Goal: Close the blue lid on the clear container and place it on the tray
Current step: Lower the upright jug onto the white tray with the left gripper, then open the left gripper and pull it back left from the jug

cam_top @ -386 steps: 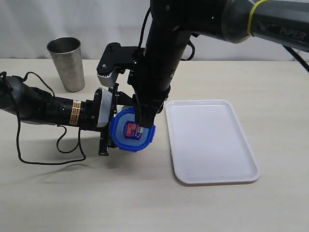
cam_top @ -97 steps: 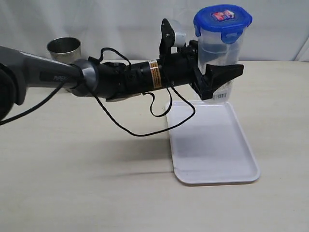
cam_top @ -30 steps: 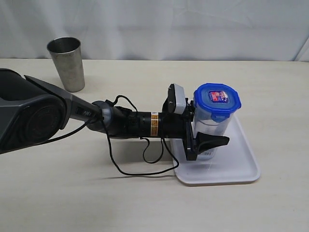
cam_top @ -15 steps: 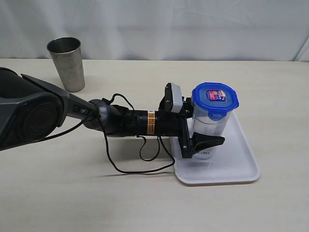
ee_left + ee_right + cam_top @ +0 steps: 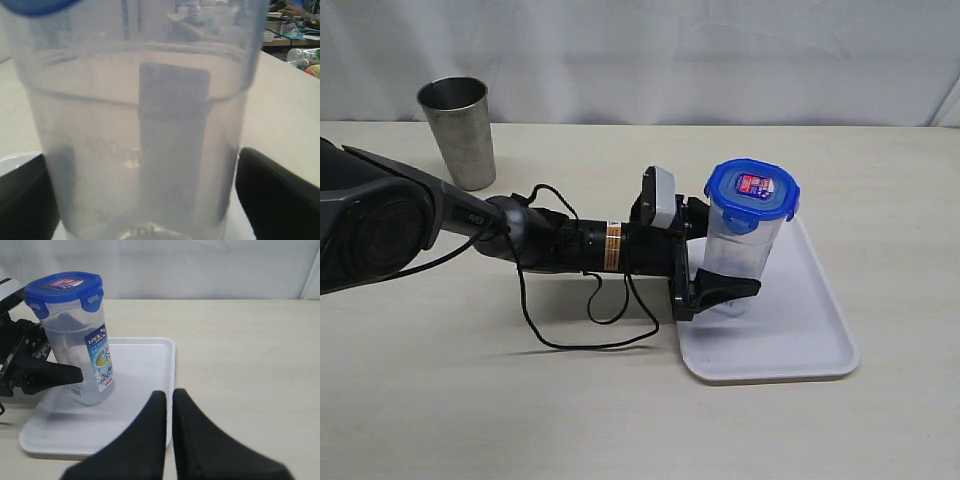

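On the tray [image 5: 820,320], clamping the leaning clear container [image 5: 745,250] in the left hand [image 5: 725,275], blue lid [image 5: 752,188] already shut; only needs releasing.

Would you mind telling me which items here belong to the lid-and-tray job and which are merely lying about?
Part of the job: blue lid, clear container, tray, left hand around the container.

Just lying about: grey metal cup, standing on the table away from the tray.

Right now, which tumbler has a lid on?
The clear container on the tray, capped by the blue lid; the metal cup stands open on the table.
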Motion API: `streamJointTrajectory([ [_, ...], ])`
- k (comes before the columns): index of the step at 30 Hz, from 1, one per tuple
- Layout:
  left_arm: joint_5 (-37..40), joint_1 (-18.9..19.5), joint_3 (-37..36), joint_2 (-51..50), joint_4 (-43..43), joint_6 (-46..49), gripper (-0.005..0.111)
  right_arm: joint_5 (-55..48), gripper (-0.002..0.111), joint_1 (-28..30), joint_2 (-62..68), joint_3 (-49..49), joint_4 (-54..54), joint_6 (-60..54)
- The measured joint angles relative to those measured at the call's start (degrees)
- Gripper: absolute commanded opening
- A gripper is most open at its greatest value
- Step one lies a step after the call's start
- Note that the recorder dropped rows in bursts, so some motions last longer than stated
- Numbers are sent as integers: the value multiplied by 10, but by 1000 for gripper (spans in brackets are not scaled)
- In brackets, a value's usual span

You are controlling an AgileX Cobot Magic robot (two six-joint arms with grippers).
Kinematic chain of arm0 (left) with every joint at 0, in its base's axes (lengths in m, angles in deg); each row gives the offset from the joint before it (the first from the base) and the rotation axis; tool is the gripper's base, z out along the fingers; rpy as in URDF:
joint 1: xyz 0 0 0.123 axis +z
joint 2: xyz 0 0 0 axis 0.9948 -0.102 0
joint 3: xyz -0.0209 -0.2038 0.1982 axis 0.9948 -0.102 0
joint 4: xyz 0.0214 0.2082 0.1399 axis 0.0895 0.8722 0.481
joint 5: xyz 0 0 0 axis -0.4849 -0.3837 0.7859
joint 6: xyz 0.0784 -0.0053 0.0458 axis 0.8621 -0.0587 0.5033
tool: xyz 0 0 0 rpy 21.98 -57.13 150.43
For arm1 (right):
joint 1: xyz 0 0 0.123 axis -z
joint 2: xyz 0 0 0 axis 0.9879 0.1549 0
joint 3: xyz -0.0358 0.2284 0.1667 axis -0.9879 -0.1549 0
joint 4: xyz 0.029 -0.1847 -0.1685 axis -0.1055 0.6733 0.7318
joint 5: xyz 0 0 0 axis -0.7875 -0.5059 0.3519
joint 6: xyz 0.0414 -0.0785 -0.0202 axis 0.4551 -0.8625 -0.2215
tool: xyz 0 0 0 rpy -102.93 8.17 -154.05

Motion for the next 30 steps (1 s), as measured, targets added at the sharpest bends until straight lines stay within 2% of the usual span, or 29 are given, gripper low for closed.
streamJointTrajectory([
  [7, -2, 15, 0, 0, 4, 0, 81, 0, 4, 0, 0, 0, 0, 0],
  [14, -2, 44, 1, 0, 59, -1, 81, 0, 4, 0, 0, 0, 0, 0],
  [30, -2, 69, 1, 26, 95, -31, 81, 0, 4, 0, 0, 0, 0, 0],
])
